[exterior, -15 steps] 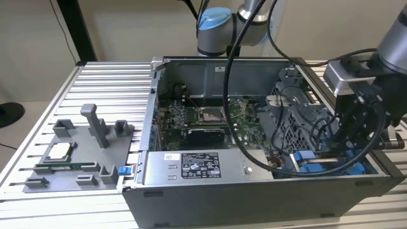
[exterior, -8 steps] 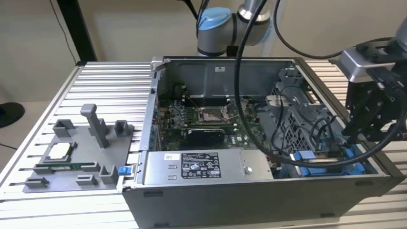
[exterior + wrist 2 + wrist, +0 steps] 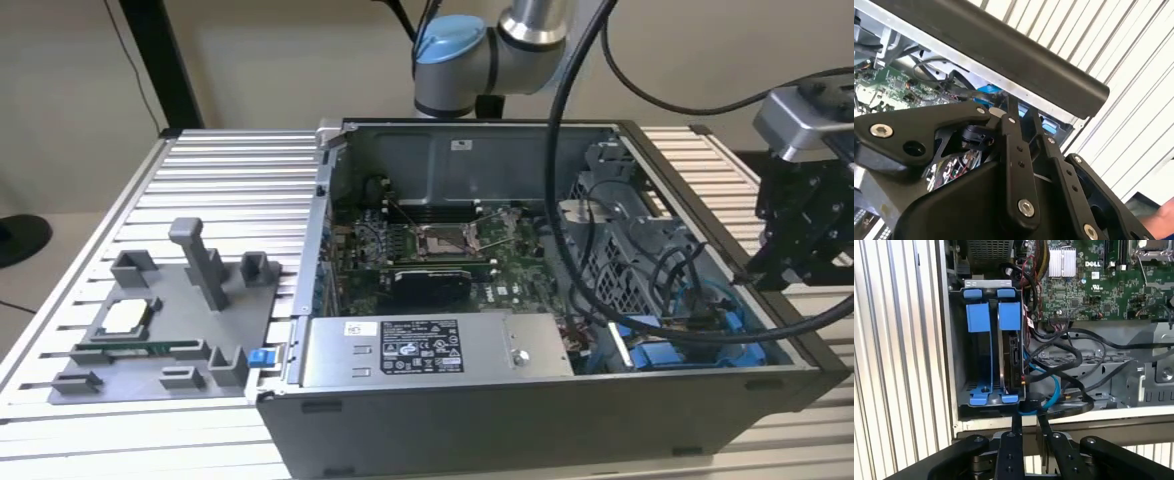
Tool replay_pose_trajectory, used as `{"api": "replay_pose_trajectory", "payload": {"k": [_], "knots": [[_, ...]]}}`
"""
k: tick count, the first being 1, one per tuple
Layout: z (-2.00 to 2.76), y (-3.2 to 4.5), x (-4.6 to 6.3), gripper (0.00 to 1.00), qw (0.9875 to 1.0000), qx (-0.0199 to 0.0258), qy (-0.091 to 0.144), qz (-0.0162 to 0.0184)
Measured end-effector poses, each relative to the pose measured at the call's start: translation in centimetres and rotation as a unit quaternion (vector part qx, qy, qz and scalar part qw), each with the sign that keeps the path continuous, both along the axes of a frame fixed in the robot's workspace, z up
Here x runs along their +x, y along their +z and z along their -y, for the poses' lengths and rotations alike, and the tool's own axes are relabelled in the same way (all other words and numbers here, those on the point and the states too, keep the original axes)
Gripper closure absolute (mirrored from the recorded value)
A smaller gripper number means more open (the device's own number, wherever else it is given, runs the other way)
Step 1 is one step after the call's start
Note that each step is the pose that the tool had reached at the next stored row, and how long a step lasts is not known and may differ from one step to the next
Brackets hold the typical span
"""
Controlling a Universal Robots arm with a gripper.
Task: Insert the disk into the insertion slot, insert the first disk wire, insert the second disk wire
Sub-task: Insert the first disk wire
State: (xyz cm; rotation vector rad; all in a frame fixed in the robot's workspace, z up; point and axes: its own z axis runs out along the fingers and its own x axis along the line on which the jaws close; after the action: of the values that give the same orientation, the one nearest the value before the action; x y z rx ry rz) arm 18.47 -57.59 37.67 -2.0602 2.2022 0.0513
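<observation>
Blue-framed disk point(image 3: 1014, 357) in insertion slot point(image 3: 986, 284), just beyond jaws

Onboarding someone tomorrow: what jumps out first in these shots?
An open computer case on the slatted table dominates the exterior view, green motherboard inside. In the first wrist view the bright blue insertion slot holds the disk, with the gripper poised close by among black and blue cables.

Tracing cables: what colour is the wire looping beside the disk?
Wire: light blue; first wrist view.
</observation>
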Motion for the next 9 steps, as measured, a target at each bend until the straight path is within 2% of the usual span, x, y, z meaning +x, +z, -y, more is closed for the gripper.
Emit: {"api": "replay_pose_trajectory", "payload": {"k": [2, 3, 5, 6, 9], "knots": [[0.00, -0.04, 0.2, 0.00, 1.0000, 0.0059, 0.000, -0.0033], [0.01, -0.05, 0.3, 0.00, 0.9999, 0.0073, 0.000, -0.0074], [0.03, -0.07, 0.4, 0.00, 0.9997, 0.0087, 0.000, -0.0214], [0.03, -0.10, 0.6, 0.00, 0.9996, 0.0092, 0.000, -0.0267], [0.03, -0.32, 1.6, 0.00, 0.9995, 0.0099, 0.000, -0.0308]]}}
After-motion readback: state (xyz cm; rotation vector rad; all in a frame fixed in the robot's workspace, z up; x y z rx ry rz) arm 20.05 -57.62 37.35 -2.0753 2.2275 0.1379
